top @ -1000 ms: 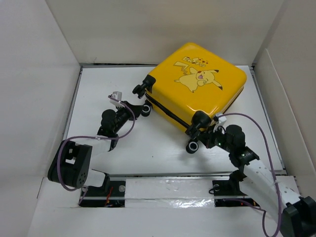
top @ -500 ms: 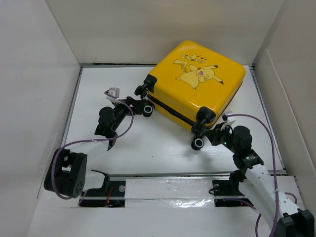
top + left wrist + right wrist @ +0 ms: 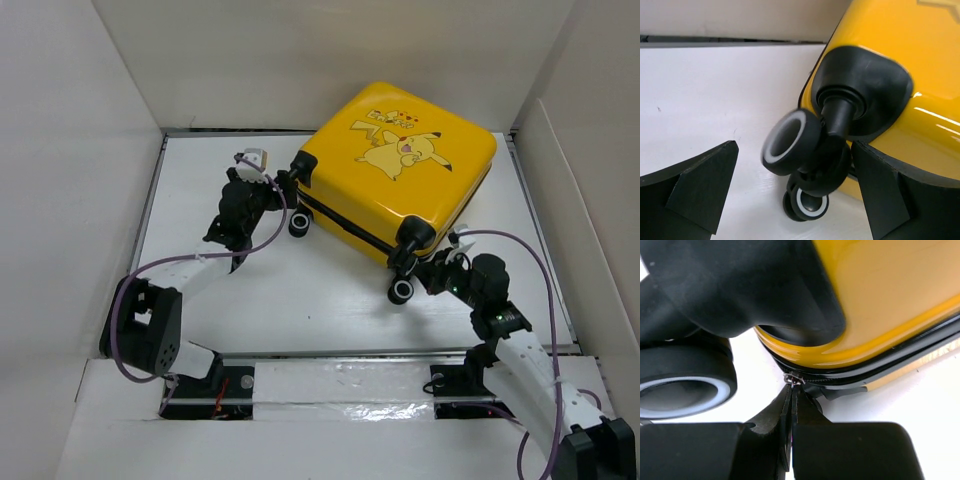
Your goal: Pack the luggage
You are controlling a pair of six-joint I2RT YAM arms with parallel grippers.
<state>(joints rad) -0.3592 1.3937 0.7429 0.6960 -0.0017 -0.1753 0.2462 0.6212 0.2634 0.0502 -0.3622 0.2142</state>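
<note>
luggage [image 3: 935, 90] cut off right, wheel [image 3: 790, 142] blurred

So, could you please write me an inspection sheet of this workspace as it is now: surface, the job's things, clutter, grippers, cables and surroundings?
Surface: flat white tabletop.
Job's things: small bright-yellow hard-shell suitcase with cartoon print, lying flat, shell closed, print up, wheels toward the arms.
Clutter: nothing seen.
Grippers: left gripper open, one finger on each side of a black wheel; right gripper shut, tips at the zip slider. Whether it pinches the pull cannot be told.
Cables: purple left cable and purple right cable, each looping off its arm.
Surroundings: white walls on three sides.
</note>
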